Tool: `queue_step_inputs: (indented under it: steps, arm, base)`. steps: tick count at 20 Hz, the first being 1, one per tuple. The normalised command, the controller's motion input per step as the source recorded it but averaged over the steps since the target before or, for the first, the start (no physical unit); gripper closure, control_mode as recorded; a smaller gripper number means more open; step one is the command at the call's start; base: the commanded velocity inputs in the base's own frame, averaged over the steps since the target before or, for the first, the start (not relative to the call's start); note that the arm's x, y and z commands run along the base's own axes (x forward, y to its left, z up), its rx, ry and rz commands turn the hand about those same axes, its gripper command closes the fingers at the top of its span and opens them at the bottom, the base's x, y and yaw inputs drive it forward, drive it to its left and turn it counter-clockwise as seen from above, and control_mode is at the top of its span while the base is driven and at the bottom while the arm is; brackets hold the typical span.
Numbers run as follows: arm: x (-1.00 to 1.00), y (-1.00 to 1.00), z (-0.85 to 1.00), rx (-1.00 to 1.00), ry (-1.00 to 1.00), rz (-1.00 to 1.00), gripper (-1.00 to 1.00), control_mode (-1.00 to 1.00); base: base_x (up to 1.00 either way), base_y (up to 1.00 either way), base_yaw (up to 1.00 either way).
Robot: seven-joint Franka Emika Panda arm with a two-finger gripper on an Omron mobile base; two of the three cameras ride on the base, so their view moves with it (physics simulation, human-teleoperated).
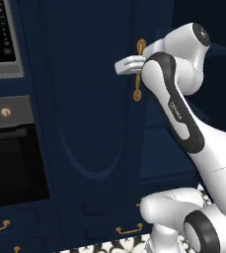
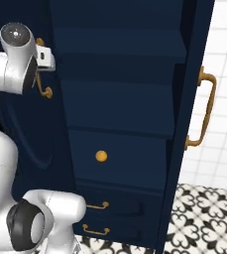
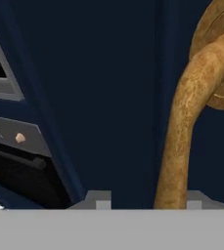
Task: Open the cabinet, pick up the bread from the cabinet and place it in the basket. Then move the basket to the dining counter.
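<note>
Reaching for the brass handle (image 3: pixel 187 146) on the left door of the cabinet (image 1: pixel 92 99), we have our gripper (image 3: pixel 145 201) right at it.

From the left base camera our hand sits at about 1 o'clock, level with the handle's upper half; in the hand view the curved bar runs down at 3 o'clock and passes between the two finger tips (image 3: pixel 100 200), nearer the right one. They stand apart around the bar, but we cannot tell whether either pad presses on it. The right door (image 2: pixel 192 124) already hangs open, with navy shelves bare where we can see them; a small golden round thing lower down may be the bread (image 2: pixel 101 156). We judge it best to centre the bar, close firmly, then pull along the door's arc.
</note>
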Motion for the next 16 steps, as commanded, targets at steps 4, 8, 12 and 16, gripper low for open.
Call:
queue_step_inputs:
  steps: [4,8,12,16]
  arm:
    - [-1.00,1.00,0.00,0.00,0.00,0.00,1.00,-1.00]
    - [-1.00,1.00,-0.03,0.00,0.00,0.00,1.00,-1.00]
    - [-1.00,1.00,-0.05,0.00,0.01,0.00,1.00,-1.00]
    - [-1.00,1.00,0.00,0.03,0.03,0.00,1.00,-1.00]
  base:
    - [0.00,0.00,0.00]
    - [0.00,0.00,0.00]
    - [0.00,0.00,0.00]
    - [0.00,0.00,0.00]
